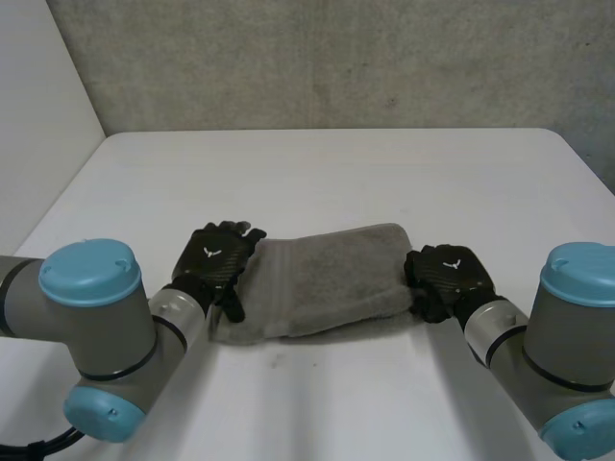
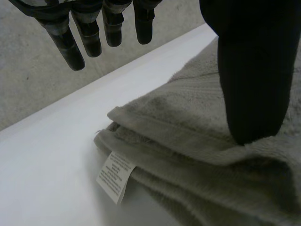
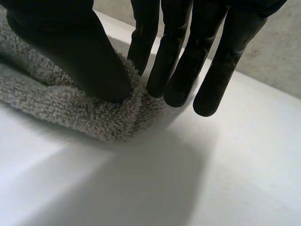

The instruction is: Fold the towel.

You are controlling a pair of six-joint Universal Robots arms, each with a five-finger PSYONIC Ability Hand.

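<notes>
**Near the table (image 1: 336,163) front edge: a soft folded towel (image 1: 317,279) to take by its ends**

Midway along the front edge of the white table lies the grey towel, already doubled into a thick oblong with its long side running across. My left hand (image 1: 213,257) sits at the towel's left end. Its thumb (image 2: 254,94) rests on the top layer while its fingers (image 2: 84,37) hang straight and spread, clear of the cloth, so nothing is pinched. My right hand (image 1: 447,274) is at the right end, thumb pressing down on the corner. Its fingers are straight and close together just past the fold, beside the pile rather than curled round it.

I judge the towel light, limp and thick-piled. It will sag and drag rather than slide, and the stacked layers may slip apart if I lift only the top one. A white label (image 2: 115,176) pokes out from the lower layer at the left end, where the loose edges lie. The best hold, I think, is to pinch all layers at one end's corners, thumb above and fingers beneath.
</notes>
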